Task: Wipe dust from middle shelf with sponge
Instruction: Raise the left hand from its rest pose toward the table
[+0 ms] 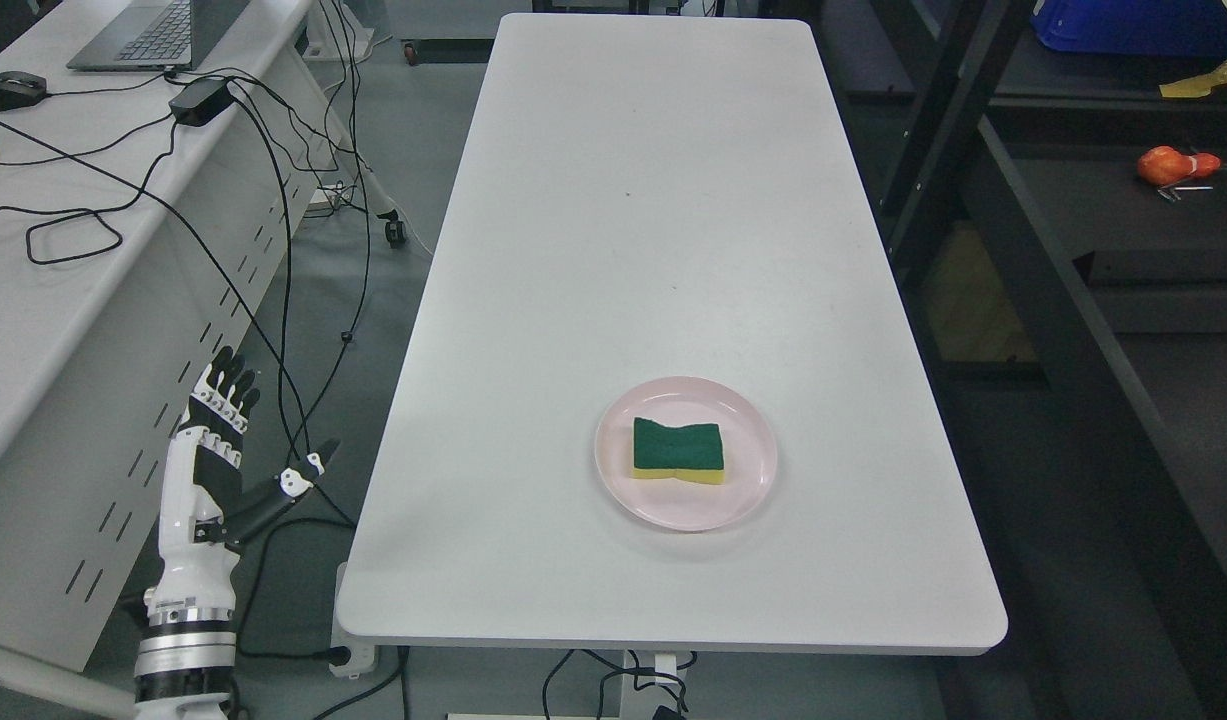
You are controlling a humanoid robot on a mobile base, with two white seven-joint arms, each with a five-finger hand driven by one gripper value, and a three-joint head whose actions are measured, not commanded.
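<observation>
White tabletop, long and mostly bare, flanked by a desk with laptop, mouse and trailing cables on the left and by dark shelving on the right. Near the tabletop's front edge, a pink plate carrying the sponge, green side up, yellow underneath, lying flat and untouched. Left hand held up beside the tabletop at lower left, well apart from the plate, fingers extended and released, grasping nothing. Right hand nowhere in view. Judging by this layout, still at the very start: sponge not yet picked up, no wiping begun. Next move likely calls for bringing a hand over the tabletop to the plate, closing around the sponge's short sides without dragging the plate along, then turning toward the shelving on the right. Middle shelf itself hard to single out from this angle.
</observation>
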